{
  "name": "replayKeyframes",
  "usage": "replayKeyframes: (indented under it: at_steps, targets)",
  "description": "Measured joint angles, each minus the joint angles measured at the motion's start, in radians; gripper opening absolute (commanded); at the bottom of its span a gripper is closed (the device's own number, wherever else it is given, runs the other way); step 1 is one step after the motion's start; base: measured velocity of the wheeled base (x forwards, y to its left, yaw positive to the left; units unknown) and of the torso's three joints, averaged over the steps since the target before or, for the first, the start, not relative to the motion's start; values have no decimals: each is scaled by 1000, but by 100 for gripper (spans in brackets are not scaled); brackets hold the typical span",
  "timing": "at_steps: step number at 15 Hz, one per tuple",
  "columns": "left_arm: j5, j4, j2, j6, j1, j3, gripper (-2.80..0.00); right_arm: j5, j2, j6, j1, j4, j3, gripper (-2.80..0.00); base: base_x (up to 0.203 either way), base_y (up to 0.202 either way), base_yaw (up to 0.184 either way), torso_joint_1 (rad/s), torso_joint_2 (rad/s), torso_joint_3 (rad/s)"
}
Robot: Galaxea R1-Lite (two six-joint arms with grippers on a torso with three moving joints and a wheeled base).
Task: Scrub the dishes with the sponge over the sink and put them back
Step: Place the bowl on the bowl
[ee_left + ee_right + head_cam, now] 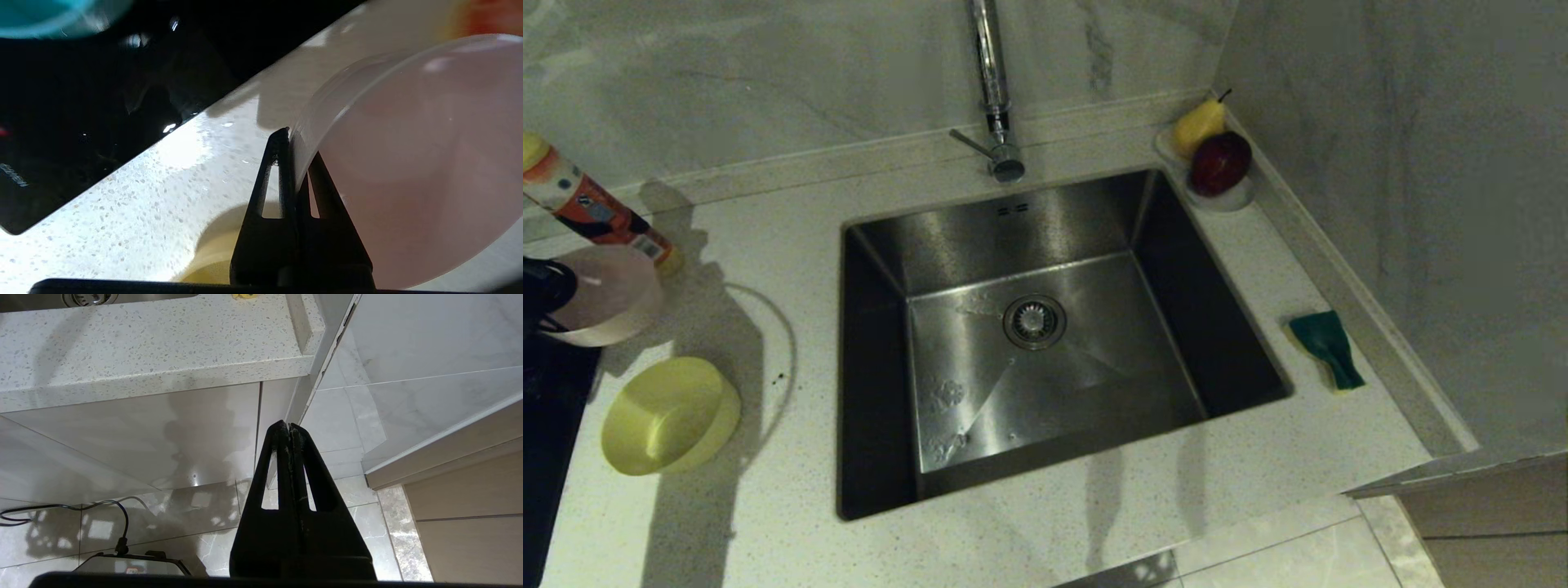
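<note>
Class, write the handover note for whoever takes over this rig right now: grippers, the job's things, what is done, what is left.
Left gripper: shut on the pink bowl rim, at the counter's left edge.
Right gripper: shut, empty, parked off the counter's front edge.
Yellow bowl: upright, left of the sink.
Blue bowl: on the dark surface further left.
Sponge: untouched, right of the sink.
Done: pink bowl gripped.
Left: scrub all three bowls, return them.
</note>
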Motion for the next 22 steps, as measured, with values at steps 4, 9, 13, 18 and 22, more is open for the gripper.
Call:
replayKeyframes:
  at_steps: [4, 9, 13, 18, 22]
  targets:
    - [-8, 124, -95, 22, 0, -76, -280, 0, 0, 0, 0, 0, 0, -280, 0, 0, 0, 0, 0, 0]
    - [-80, 247, -206, 42, -41, -23, -280, 0, 0, 0, 0, 0, 0, -280, 0, 0, 0, 0, 0, 0]
    - [-83, 216, -261, 80, -89, 187, -280, 0, 0, 0, 0, 0, 0, -280, 0, 0, 0, 0, 0, 0]
    - [-77, 44, -330, 85, -128, 444, -280, 0, 0, 0, 0, 0, 0, -280, 0, 0, 0, 0, 0, 0]
    - [-73, -17, -347, 86, -130, 524, -280, 0, 0, 0, 0, 0, 0, -280, 0, 0, 0, 0, 0, 0]
